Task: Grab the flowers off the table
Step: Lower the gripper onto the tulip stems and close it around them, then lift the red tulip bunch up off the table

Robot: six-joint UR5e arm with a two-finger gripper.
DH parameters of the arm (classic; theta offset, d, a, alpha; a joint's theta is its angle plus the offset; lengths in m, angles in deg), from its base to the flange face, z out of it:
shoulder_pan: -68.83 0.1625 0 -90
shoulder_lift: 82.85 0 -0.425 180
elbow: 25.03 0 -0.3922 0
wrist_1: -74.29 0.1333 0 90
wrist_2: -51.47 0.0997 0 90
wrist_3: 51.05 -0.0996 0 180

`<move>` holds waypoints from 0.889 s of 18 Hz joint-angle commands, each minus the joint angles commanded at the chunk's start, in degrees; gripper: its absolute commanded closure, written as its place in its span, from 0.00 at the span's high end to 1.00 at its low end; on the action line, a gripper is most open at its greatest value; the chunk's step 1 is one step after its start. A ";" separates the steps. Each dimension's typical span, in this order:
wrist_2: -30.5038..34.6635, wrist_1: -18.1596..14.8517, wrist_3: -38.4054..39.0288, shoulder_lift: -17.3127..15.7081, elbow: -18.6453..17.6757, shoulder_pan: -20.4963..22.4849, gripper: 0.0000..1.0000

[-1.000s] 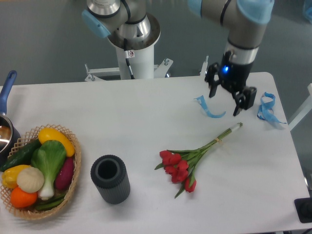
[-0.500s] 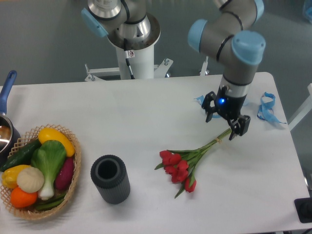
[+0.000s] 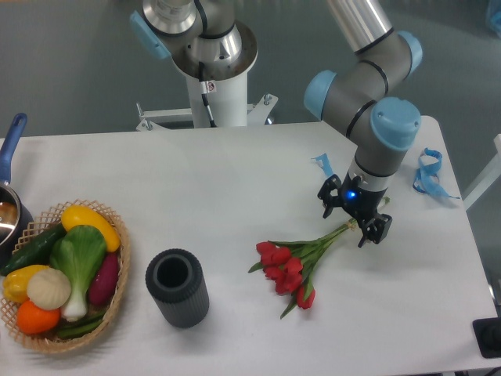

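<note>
Red tulip heads catch our eye first: the bunch of red tulips with green leaves and long green stems [image 3: 301, 260] lies flat on the large white rectangular tabletop with rounded corners [image 3: 235, 180], blooms toward the near edge and the stems running up and to the right. We take this bunch as our landmark. Over its stem end we see the black two-finger gripper [image 3: 354, 220] of the grey arm with pale blue joint caps, a small blue light glowing on its body; its fingers stand apart, one on each side of the stems, and we cannot tell whether either touches them. Left of the tulips, well apart, stands a dark grey ribbed cylindrical holder [image 3: 177, 287] with an open top. Further left still sits a woven wicker basket [image 3: 119, 276] holding a yellow pepper, a green leafy vegetable, a purple aubergine, an orange fruit and a pale round one. Beyond the basket, at the table's left edge, we see part of a dark pan with a blue handle [image 3: 11, 149]. Behind the bunch, just past the gripper, a curled blue ribbon scrap [image 3: 322, 163] shows, and another blue ribbon scrap [image 3: 427, 174] lies to the right near the table's edge. We can read no writing or brand marks anywhere.
</note>
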 joint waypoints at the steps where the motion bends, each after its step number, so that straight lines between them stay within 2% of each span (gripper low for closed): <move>1: 0.00 0.61 0.00 0.70 -0.17 -0.53 1.00; 3: 0.00 2.98 0.18 1.32 -1.40 -0.79 1.00; 7: 0.00 3.34 0.36 2.11 -0.71 -0.80 0.98; 9: 0.00 3.34 0.36 2.11 -0.70 -0.80 0.83; 10: 0.00 3.34 0.36 2.11 -0.70 -0.80 0.70; 12: 0.00 3.25 0.44 2.03 -0.70 -0.80 0.56; 14: 0.00 3.34 1.32 1.94 -0.62 -0.80 0.43; 16: -0.09 3.25 2.11 1.85 -0.62 -0.80 0.35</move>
